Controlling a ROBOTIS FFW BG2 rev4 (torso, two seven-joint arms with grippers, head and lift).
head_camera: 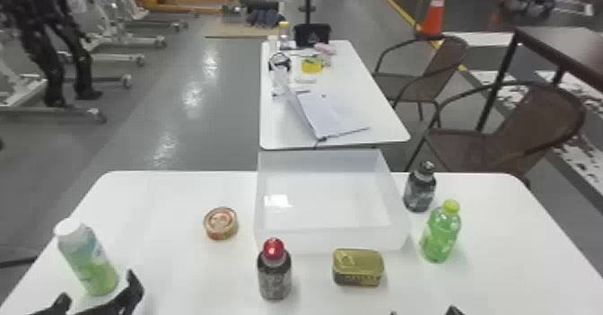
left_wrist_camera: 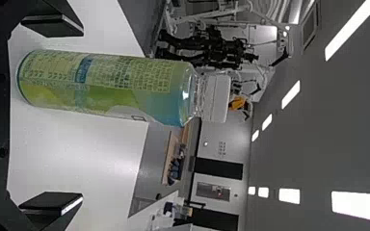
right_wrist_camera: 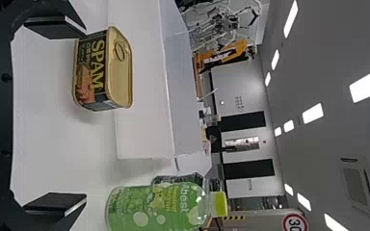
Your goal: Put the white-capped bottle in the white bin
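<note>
white-capped bottle (head_camera: 89, 260): upright on counter (head_camera: 179, 273), in front of left gripper (head_camera: 99, 290), not touching | this gripper: fingers spread apart

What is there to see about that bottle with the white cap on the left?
The bottle is a tall cylinder, its wrap yellow-green shading to blue at the shoulder, with a blue stripe and small print. The short neck looks like clear plastic; the broad white cap is on. It stands upright near the left side of the table, between the open jaws of the left gripper, seemingly touching only the table. How full it is, I cannot tell.
</note>
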